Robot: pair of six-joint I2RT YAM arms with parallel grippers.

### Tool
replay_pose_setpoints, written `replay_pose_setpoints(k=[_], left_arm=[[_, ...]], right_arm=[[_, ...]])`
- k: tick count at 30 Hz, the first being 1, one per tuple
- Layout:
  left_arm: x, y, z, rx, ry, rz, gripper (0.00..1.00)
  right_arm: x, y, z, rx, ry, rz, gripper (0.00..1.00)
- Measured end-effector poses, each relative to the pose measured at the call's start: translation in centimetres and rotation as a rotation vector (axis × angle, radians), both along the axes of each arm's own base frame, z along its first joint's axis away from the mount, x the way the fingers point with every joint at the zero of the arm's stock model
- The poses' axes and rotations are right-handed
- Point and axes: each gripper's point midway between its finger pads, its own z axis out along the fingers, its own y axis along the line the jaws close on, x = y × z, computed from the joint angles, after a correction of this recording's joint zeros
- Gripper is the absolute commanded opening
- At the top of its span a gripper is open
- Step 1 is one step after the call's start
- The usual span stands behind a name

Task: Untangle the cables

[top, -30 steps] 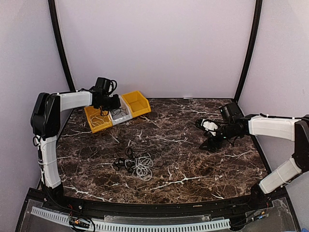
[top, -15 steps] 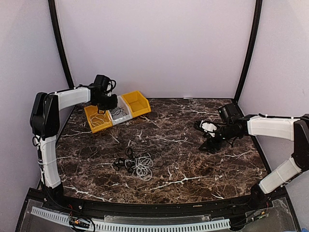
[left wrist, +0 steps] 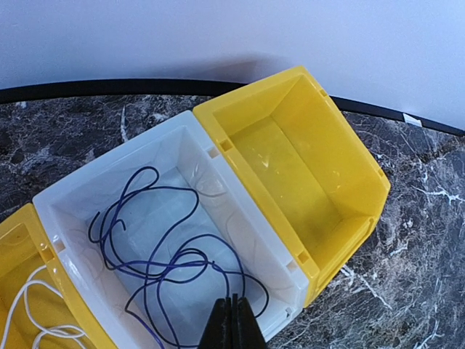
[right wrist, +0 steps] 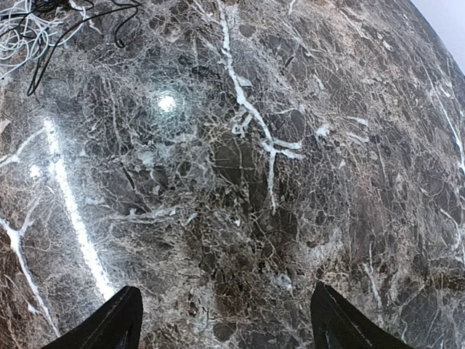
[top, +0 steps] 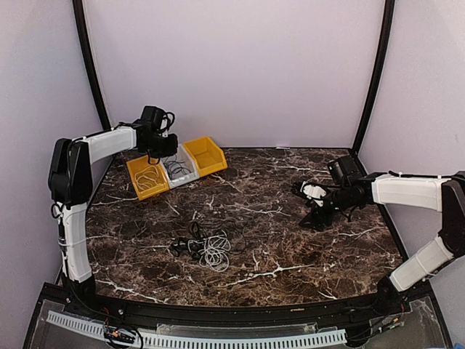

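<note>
Right gripper [top: 316, 217]: jaws spread wide, holding nothing, low over the bare worktop [top: 290, 247] on the right side.
Tangle of cables [top: 207, 247]: white, grey and black cords in one loose knot on the worktop, front centre, nearer than either gripper and well apart from both.
Left gripper [left wrist: 232, 323]: fingers pressed together, holding nothing, above the white bin [left wrist: 109, 163] at the far left.
Change: over the last second the left gripper has risen and drawn back from the bins, while the right one barely shifted.
Meaning: it looks as if one cord has just been dropped off and the knot comes next.
Left wrist view only: a dark cord [left wrist: 156, 265] lies looped in the white bin, and a white cord [left wrist: 45, 331] lies in the yellow bin [left wrist: 14, 254] beside it. The far yellow bin [left wrist: 305, 167] is empty.
Right wrist view only: the knot's edge shows at the upper left corner.
</note>
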Motion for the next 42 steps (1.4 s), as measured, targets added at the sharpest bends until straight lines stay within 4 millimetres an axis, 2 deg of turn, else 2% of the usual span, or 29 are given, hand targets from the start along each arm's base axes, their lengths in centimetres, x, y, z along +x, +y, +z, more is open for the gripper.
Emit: replay_pose_setpoints(k=[5, 8, 12, 17, 21, 24, 30, 36, 42], left_arm=[[-0.3, -1.2, 0.3, -0.012, -0.012, -0.043, 0.09], [-2.0, -2.4, 0.4, 0.008, -0.017, -0.092, 0.14], [-6.7, -5.6, 1.7, 0.033, -0.041, -0.204, 0.23], [-14.1, -9.6, 4.3, 0.034, -0.133, -0.359, 0.35], [-18.0, -10.1, 5.2, 0.011, -0.177, -0.407, 0.46], [-19.6, -9.2, 3.9, -0.008, -0.147, -0.392, 0.48], [-22.7, -8.8, -0.9, -0.038, 0.003, -0.367, 0.49], [-25.4, -10.7, -2.0, -0.071, 0.076, -0.408, 0.49], [-27.3, -11.7, -3.8, -0.048, 0.150, -0.442, 0.48]], right_arm=[[0.1, -0.1, -0.1, -0.009, -0.004, -0.002, 0.82], [0.1, -0.1, -0.2, -0.012, 0.000, -0.002, 0.82], [0.1, -0.1, -0.2, -0.013, -0.002, 0.000, 0.82], [0.1, -0.2, -0.3, -0.018, -0.005, -0.002, 0.82], [0.1, -0.2, -0.4, -0.018, -0.002, -0.003, 0.82], [0.1, -0.1, -0.5, -0.017, 0.007, -0.002, 0.82], [0.2, 1.1, 0.3, 0.002, -0.005, 0.017, 0.82], [-0.1, 1.5, 0.4, 0.004, -0.004, 0.028, 0.82], [-0.1, 1.5, 0.4, 0.004, -0.004, 0.029, 0.82]])
